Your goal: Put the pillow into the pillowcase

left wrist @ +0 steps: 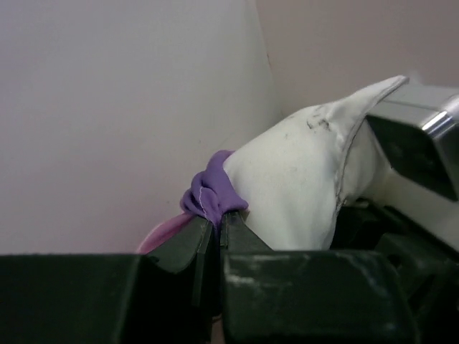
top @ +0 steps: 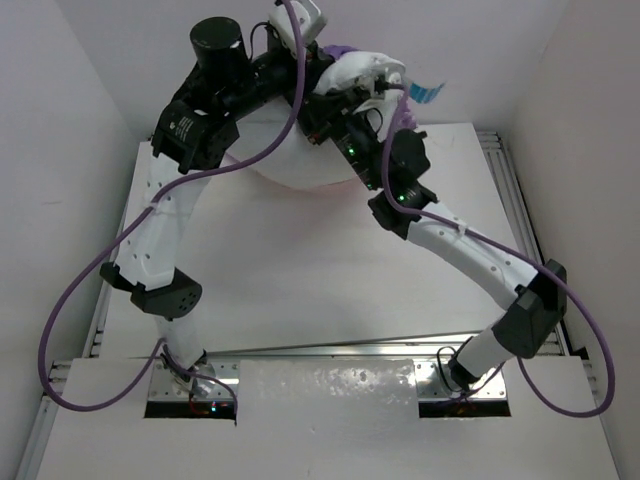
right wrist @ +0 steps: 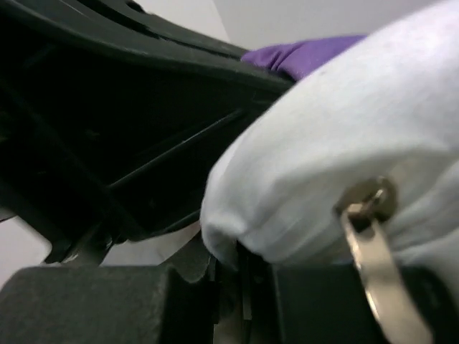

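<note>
The white tabletop (top: 330,270) has metal rails (top: 503,190) along its sides. Above its far end the pillow (top: 290,168) is held up, its rounded lower edge clear of the surface.

The left hand (left wrist: 219,222) pinches a bunched purple fold of the pillowcase (left wrist: 210,188), pink showing lower down, touching the white pillow (left wrist: 294,186), whose smudged corner points up-right.

In my left hand (left wrist: 219,223) sits the pillowcase (left wrist: 211,190). The pillow (left wrist: 287,186) is just right of that hand, touching the pillowcase. My right hand (right wrist: 240,279) holds the pillow from under, with the pillowcase behind it.
</note>
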`<state>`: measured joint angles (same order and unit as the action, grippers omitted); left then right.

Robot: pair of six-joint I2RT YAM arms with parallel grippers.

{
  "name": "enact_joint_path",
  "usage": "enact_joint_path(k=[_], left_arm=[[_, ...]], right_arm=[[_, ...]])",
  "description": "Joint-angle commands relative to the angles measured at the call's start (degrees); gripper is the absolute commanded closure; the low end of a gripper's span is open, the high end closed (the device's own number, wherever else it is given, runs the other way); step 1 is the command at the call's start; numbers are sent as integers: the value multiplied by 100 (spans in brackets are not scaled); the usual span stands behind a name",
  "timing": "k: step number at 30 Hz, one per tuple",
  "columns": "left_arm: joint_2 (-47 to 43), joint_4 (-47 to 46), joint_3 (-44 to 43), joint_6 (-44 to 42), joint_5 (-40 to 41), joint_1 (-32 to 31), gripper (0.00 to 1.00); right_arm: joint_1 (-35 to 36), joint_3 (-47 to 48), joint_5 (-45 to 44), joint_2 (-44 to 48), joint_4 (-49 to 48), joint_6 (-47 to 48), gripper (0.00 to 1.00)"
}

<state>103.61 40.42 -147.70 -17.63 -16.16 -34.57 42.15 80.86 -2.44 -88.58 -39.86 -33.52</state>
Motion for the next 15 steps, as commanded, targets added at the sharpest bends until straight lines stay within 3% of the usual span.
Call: enact_joint_path(k=[1, 4, 5, 6, 8, 9, 13, 15], left_arm=[[-526, -1405, -408, 392, -731, -349, 100], [-745, -1345, -470, -54, -301, -340, 100], [-807, -1292, -436, -231, -108, -340, 100], [-886, -1222, -226, -598, 433, -340, 100], [-1123, -1256, 187, -995, 1033, -331, 100], [-1246, -1335, 624, -1432, 1532, -340, 100], [-1274, -1660, 1374, -1989, 2310, -331, 100], [-1125, -1845, 1393, -2078, 2486, -331, 100]], right_arm=[[30, 763, -230, -721, 1602, 775, 100], [-75, 634, -521, -828, 1867, 707, 99], [-145, 572, -512, -776, 1920, 637, 94], [-154, 510, -425, -706, 1946, 627, 77], [-155, 404, -258, -425, 2174, 951, 66], [-155, 404, 56, -215, 2297, 1092, 52], [-146, 535, 1322, 408, 3620, 1987, 33], [-146, 685, 1998, 726, 4167, 2295, 32]])
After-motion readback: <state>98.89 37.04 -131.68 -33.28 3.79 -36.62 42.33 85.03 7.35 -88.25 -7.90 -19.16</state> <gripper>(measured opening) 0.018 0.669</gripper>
